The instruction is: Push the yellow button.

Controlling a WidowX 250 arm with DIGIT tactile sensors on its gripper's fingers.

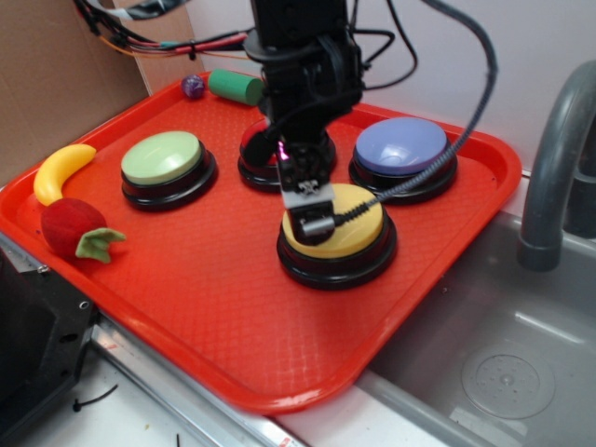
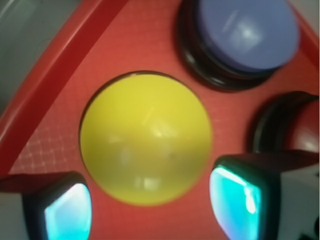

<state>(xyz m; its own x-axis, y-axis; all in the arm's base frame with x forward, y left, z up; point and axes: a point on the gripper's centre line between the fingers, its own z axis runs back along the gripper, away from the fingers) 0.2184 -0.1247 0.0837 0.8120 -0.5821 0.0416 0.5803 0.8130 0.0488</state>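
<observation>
The gripper's two fingers [image 2: 67, 212] fill the bottom corners of the wrist view, glowing teal, set wide apart with nothing between them. The gripper [image 1: 313, 212] points straight down over the yellow button [image 1: 346, 233]; in the exterior view its tip sits at the dome's top, but actual contact cannot be told. From the wrist camera the yellow dome lies between and just beyond the fingers, sharp enough to show glare.

The yellow button stands on the red tray [image 1: 233, 317], toward its front right part. Behind it to the right is the blue button [image 1: 402, 149], behind it and mostly hidden by the arm is a red button [image 1: 253, 144], and to the left is the green button [image 1: 163, 158]. A banana [image 1: 60, 172] and a red toy fruit [image 1: 74, 228] lie at the tray's left edge; a green cylinder [image 1: 235, 86] and a small purple item [image 1: 193, 87] lie at the back. A sink [image 1: 503, 363] with a grey faucet [image 1: 554, 158] is beside the tray on the right.
</observation>
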